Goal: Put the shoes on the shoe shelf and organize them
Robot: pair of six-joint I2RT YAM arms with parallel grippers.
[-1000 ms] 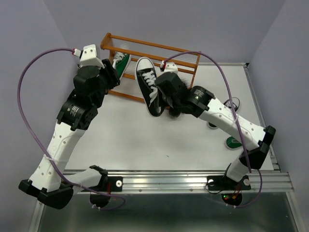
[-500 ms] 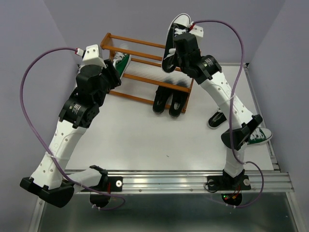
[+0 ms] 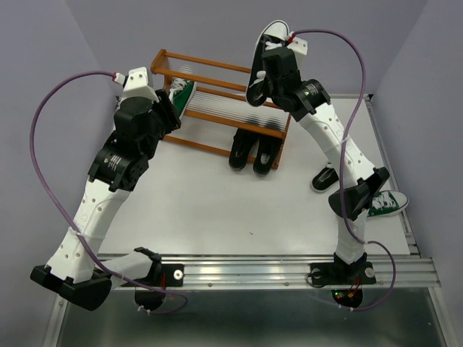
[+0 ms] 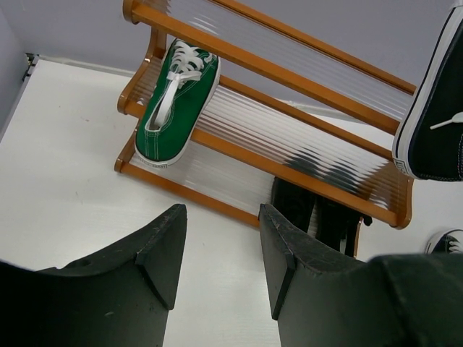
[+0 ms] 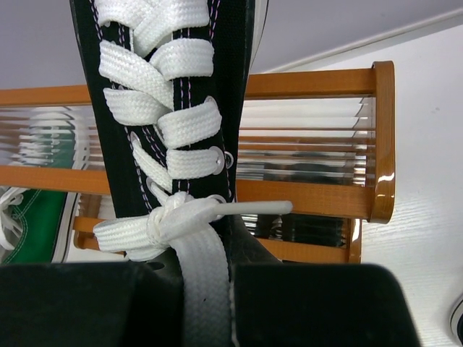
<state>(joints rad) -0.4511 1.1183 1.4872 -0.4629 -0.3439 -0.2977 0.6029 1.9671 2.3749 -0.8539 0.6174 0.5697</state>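
The shoe shelf (image 3: 210,65) stands at the back of the table. One green sneaker (image 3: 182,94) lies on its left end and shows in the left wrist view (image 4: 177,101). My right gripper (image 3: 273,72) is shut on a black sneaker with white laces (image 3: 262,58) and holds it above the shelf's right end; in the right wrist view the sneaker (image 5: 166,108) covers the left middle of the frame, with the shelf (image 5: 318,199) showing on both sides. The pair of plain black shoes (image 3: 253,152) sits on the shelf's lower tier, at its right end. My left gripper (image 3: 170,108) is open and empty, close in front of the shelf's left end (image 4: 221,217).
A second black sneaker (image 3: 324,177) and a second green sneaker (image 3: 385,204) lie on the table at the right, beside my right arm. The metal rail of the arm bases (image 3: 253,271) runs along the near edge.
My right arm has swung the black sneaker up from in front of the shelf to above its right end, uncovering the plain black shoes. The left arm has not moved.
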